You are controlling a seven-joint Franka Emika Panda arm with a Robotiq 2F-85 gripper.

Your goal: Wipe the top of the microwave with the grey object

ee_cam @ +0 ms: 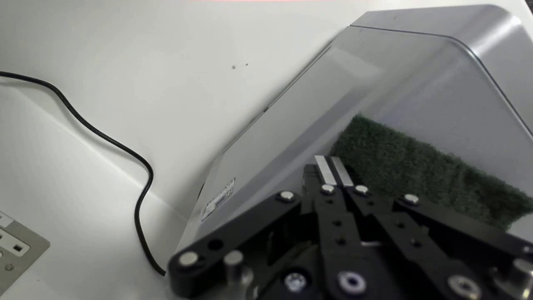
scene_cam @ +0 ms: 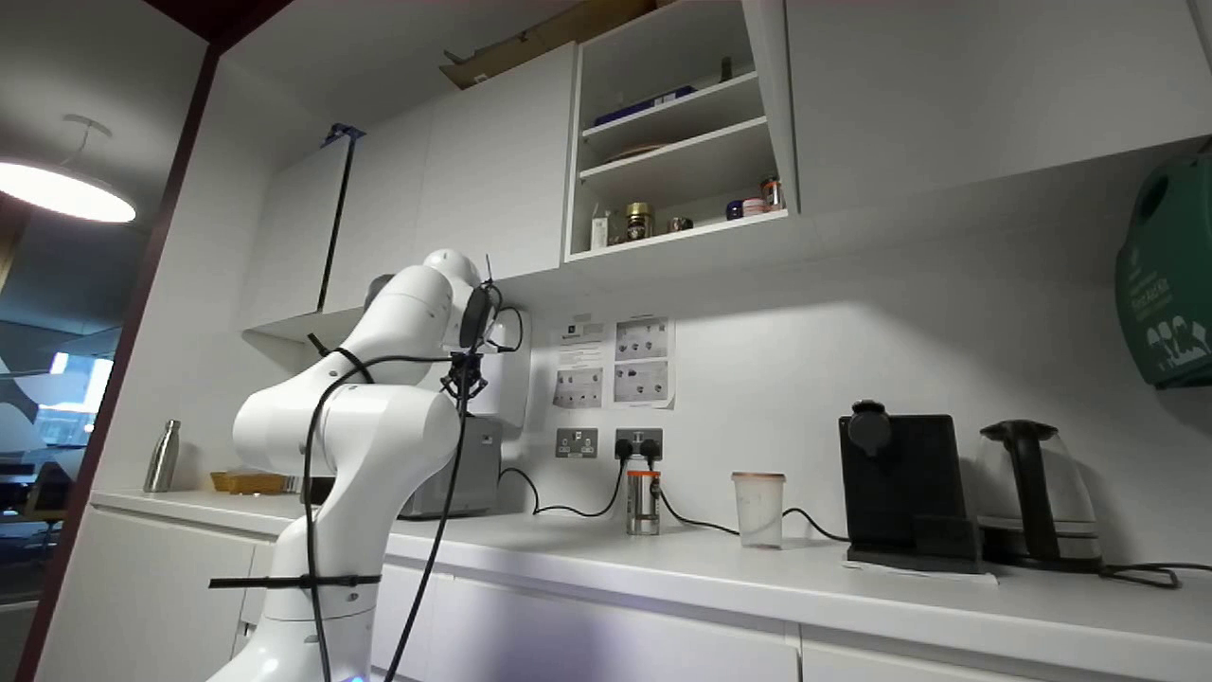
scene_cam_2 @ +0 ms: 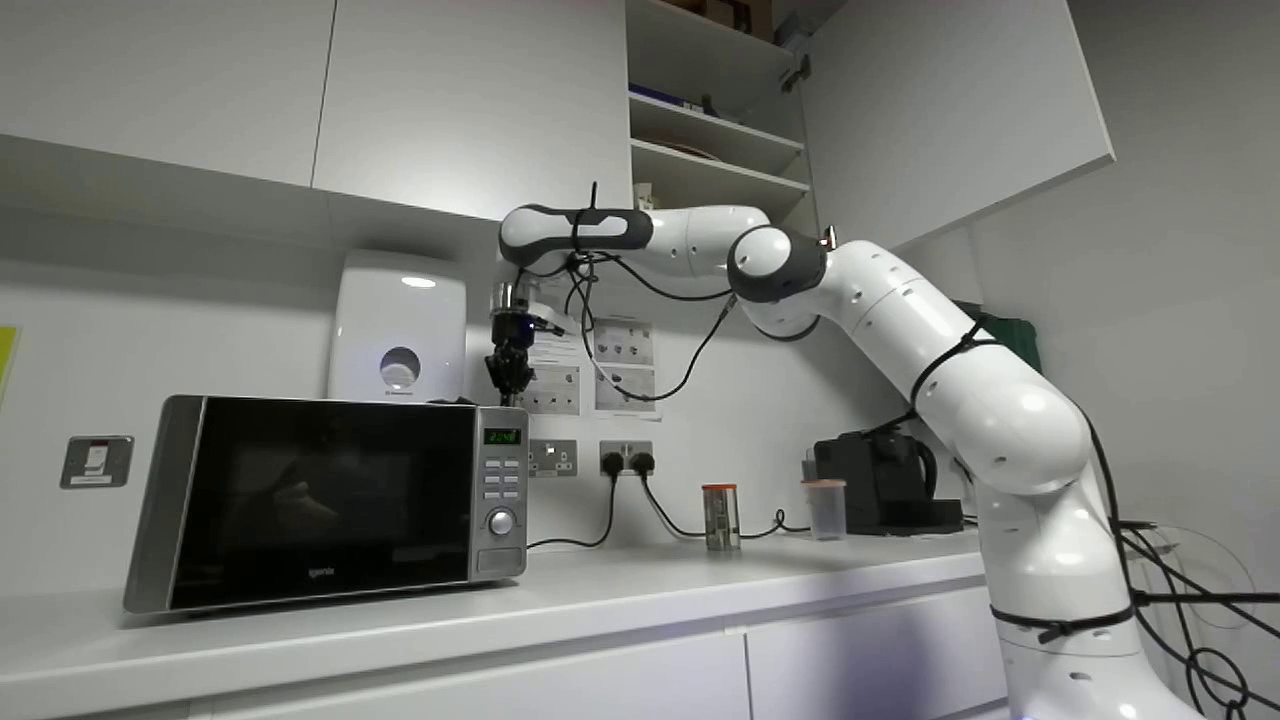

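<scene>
Because the jaws are standing nearly together with only a thin dark line between them, we are seeing nothing clearly held; the near corner of the greenish-grey pad [ee_cam: 429,171] is hiding behind the gripper [ee_cam: 333,170]. The pad is lying on top of the microwave [scene_cam_2: 325,505], near the edge at the end carrying the knob [scene_cam_2: 501,521]. We are judging three faults possible. First, if we are starting a stroke without a grip, the fingertips [ee_cam: 325,170] are likely scraping the bare top and leaving the pad behind. Second, if we are nudging one end only, the pad is likely pivoting, or slipping over the side towards the cord [ee_cam: 83,121]. Third, if we are pressing too low, the fingertips are likely shoving the microwave itself.

For direction, we are reading the long axis, in the wrist view, as running from upper left to lower right, roughly following the front seam [ee_cam: 504,96], across the microwave's width. One short end is facing the side edge, beside the gripper; the opposite end is pointing inward and reaching the right border of that view.
</scene>
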